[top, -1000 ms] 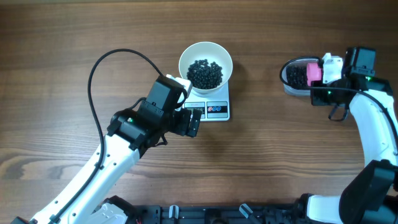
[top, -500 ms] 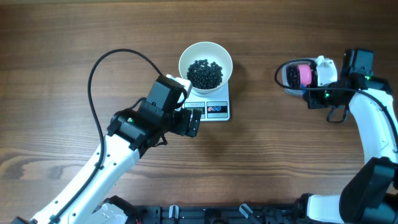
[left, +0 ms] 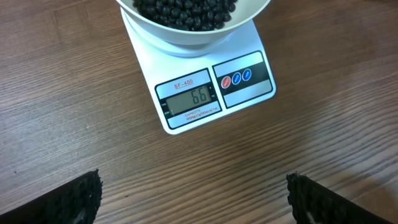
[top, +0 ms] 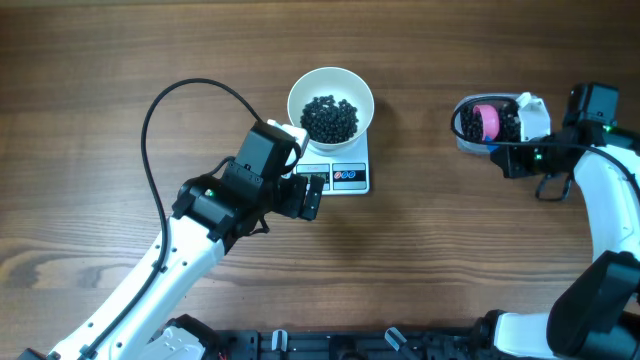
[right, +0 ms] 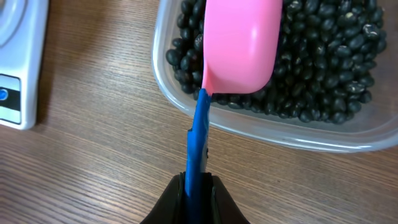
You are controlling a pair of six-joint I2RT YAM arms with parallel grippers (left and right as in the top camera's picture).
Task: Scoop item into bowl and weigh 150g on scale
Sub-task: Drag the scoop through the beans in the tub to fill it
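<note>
Two right fingers (right: 172, 200) are clenched on the blue handle of a pink plastic scoop (right: 241, 43). Its cup lies over the tiny black beans (right: 323, 56) in a clear plastic tub (right: 261, 134) at the far right of the wooden bench (top: 450, 250). The left fingers (left: 78, 199) stand spread wide, grasping nothing, just on the near side of the small white digital scale (left: 189, 99), which reads 66. The round white bowl (top: 294, 100) on the scale holds more beans. Open wood stretches between scale and tub.

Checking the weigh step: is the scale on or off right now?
On. The scale has a lit display showing digits, 66, with the white bowl of black beans on it.
</note>
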